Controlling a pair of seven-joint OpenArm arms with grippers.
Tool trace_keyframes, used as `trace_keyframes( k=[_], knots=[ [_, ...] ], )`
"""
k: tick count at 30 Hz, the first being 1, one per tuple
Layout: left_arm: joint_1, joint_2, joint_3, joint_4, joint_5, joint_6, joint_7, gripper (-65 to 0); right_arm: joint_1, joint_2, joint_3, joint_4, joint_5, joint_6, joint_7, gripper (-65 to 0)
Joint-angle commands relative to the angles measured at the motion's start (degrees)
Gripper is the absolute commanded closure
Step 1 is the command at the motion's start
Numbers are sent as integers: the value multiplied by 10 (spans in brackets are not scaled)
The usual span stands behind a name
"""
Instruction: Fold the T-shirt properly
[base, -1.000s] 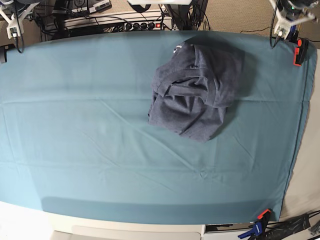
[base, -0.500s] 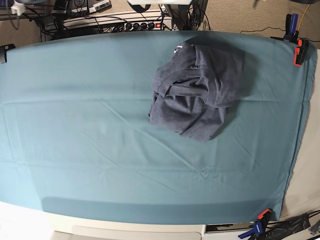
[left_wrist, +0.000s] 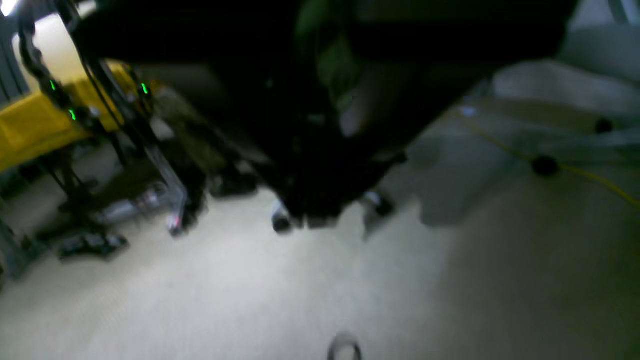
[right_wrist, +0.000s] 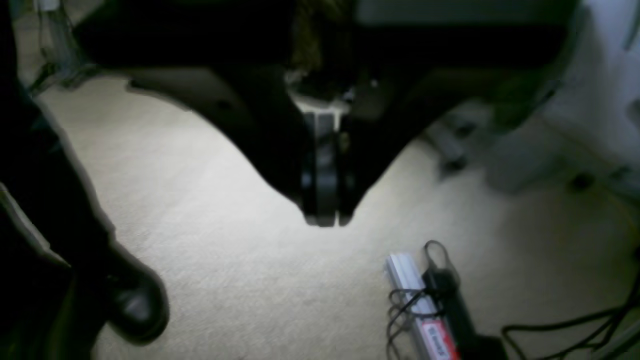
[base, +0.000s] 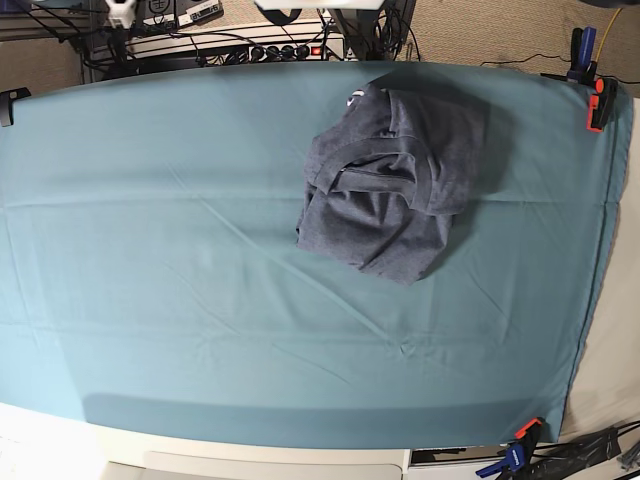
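**T-shirt lying bunched, folding outstanding**

The T-shirt (base: 392, 185) is sitting in a rumpled heap on the teal table cloth (base: 150, 260), toward the far edge, right of centre. No flat, squared fold is showing; spreading and folding appear undone. The right gripper (right_wrist: 322, 217) is hanging over the floor, jaws pressed together, holding nothing. The left gripper (left_wrist: 310, 220) is blurred, evidently closed and empty.

Place: a robotics lab is showing.
Signs: orange-handled spring clamps (base: 597, 103) are pinning smooth teal cloth (base: 180, 270); black-socketed power strip (base: 225, 45) is lying at 12 o'clock.
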Motion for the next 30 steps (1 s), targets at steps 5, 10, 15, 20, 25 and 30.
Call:
trace_keyframes(
  k=[5,10,15,20,25,30],
  knots=[
    [-51,32,8,-50,25,55,-75,0,34,-38,-87,-84,-78,-121,141,0],
    [-124,63,8,-188,20,71,-192,0,92,-86,-185,-229,-115,-242,276,0],
    [-199,104,8,-348,-23,72,-250,0,146,-94,-231,-311,-70,-261,323,0],
    [-243,146,8,-431,-6,116,-326,0,176,-111,-193,-312,16,-264,292,0],
    [-290,173,8,-457,-24,116,-326,0,178,-141,-152,-312,24,-269,282,0],
    [-302,190,8,-461,-41,112,-318,0,178,-143,-152,-312,22,-270,284,0]
  ],
)
